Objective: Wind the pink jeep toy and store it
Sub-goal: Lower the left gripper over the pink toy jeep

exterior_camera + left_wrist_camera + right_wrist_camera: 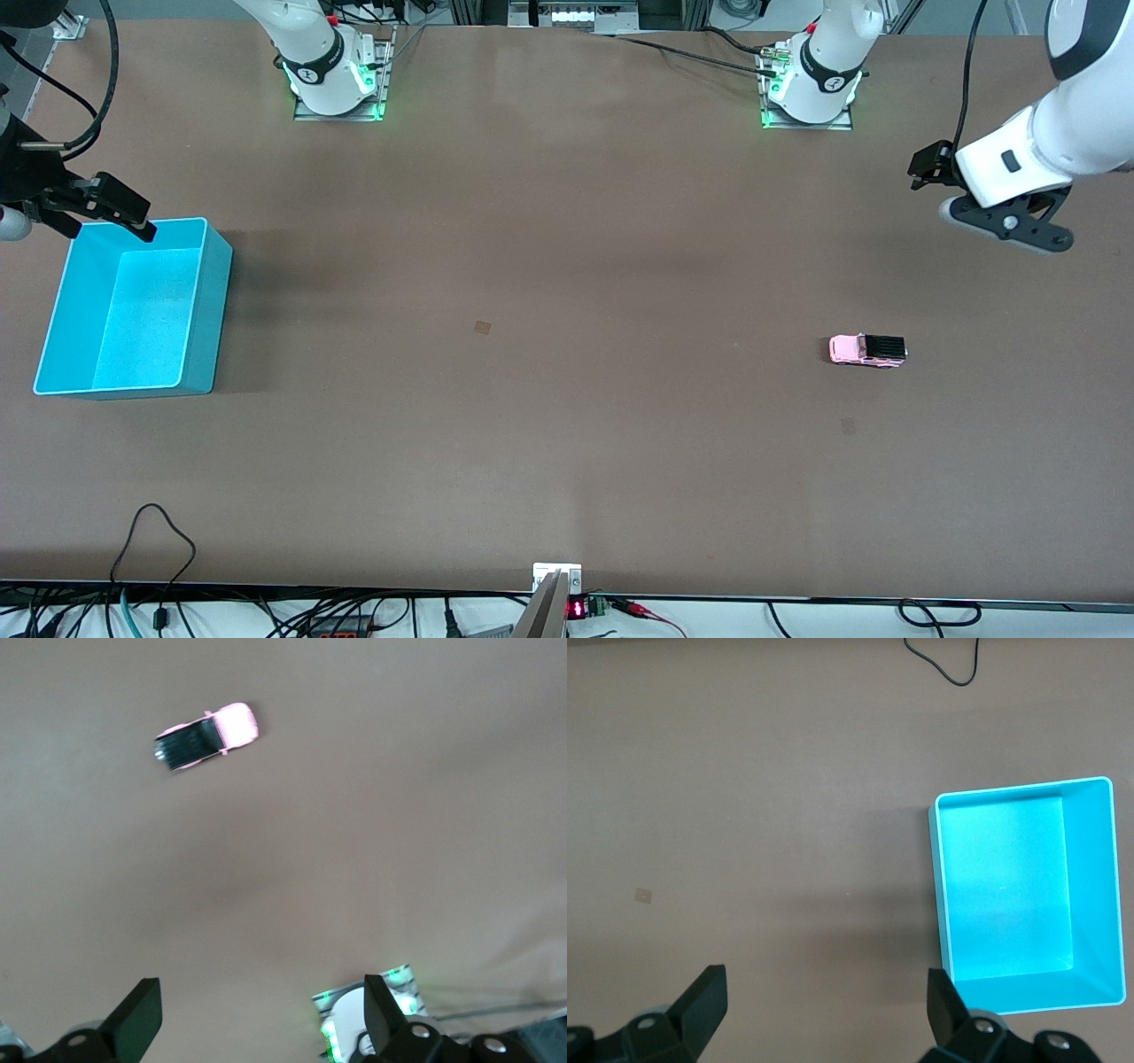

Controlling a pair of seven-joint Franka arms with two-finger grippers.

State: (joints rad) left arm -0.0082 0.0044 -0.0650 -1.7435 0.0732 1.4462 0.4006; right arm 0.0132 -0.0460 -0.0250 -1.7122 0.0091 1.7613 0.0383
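The pink jeep toy (867, 350) stands on its wheels on the brown table toward the left arm's end; it also shows in the left wrist view (205, 735). The turquoise bin (208, 310) stands empty at the right arm's end and shows in the right wrist view (1090, 895). My left gripper (926, 168) hangs open and empty in the air, well apart from the jeep; its fingers spread wide in its wrist view (261, 1010). My right gripper (106, 217) is open and empty over the bin's rim on the robots' side (824, 1005).
The left arm's base (368, 1028) glows green at the table's robot edge. A small square mark (482, 327) lies mid-table and another (848, 426) sits nearer the front camera than the jeep. Cables (159, 540) run along the table's front edge.
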